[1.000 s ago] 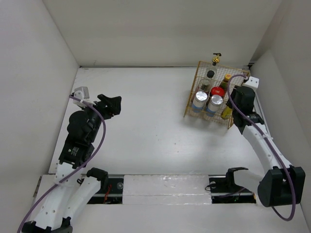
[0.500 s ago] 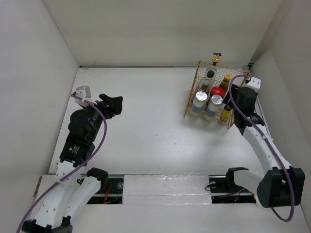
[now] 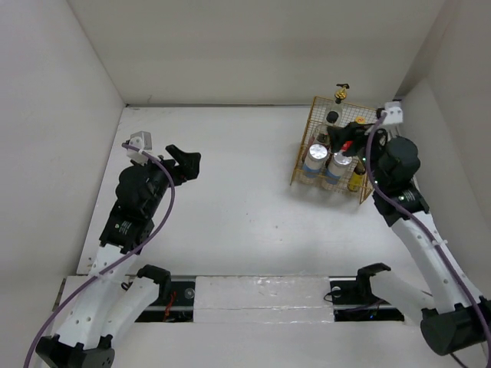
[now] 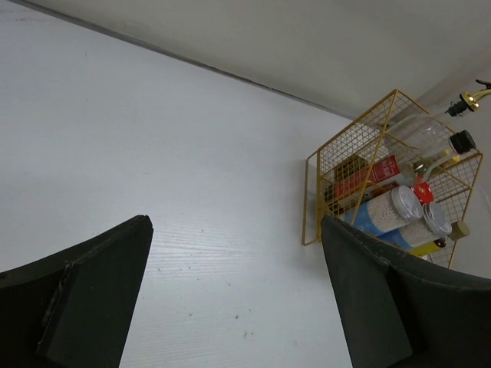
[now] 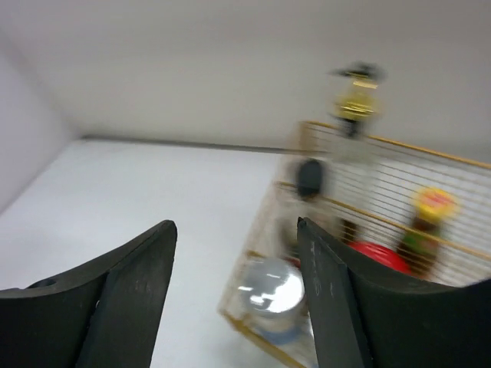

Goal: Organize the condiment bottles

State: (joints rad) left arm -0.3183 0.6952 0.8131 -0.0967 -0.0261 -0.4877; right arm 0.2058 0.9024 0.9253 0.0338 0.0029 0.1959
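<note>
The condiment bottles stand in a gold wire basket (image 3: 303, 165) at the back right. In the top view I see the pump-top bottle (image 3: 341, 93), a black cap (image 3: 332, 116), two silver-lidded jars (image 3: 317, 152) and the small yellow bottle (image 3: 357, 178). My right gripper (image 3: 347, 135) hovers open and empty over the basket, hiding part of the red lid. The blurred right wrist view shows a silver lid (image 5: 270, 287), the red lid (image 5: 377, 257) and the green gold-capped bottle (image 5: 430, 218) past the open gripper (image 5: 234, 230). My left gripper (image 3: 186, 161) is open and empty, far left of the basket (image 4: 383, 172).
White walls close in the table on the left, back and right. The basket sits close to the right wall. The arm bases and a rail run along the near edge (image 3: 261, 295).
My right gripper has risen and swung from beside the basket's right side to above its bottles. My left gripper has shifted slightly right and back.
</note>
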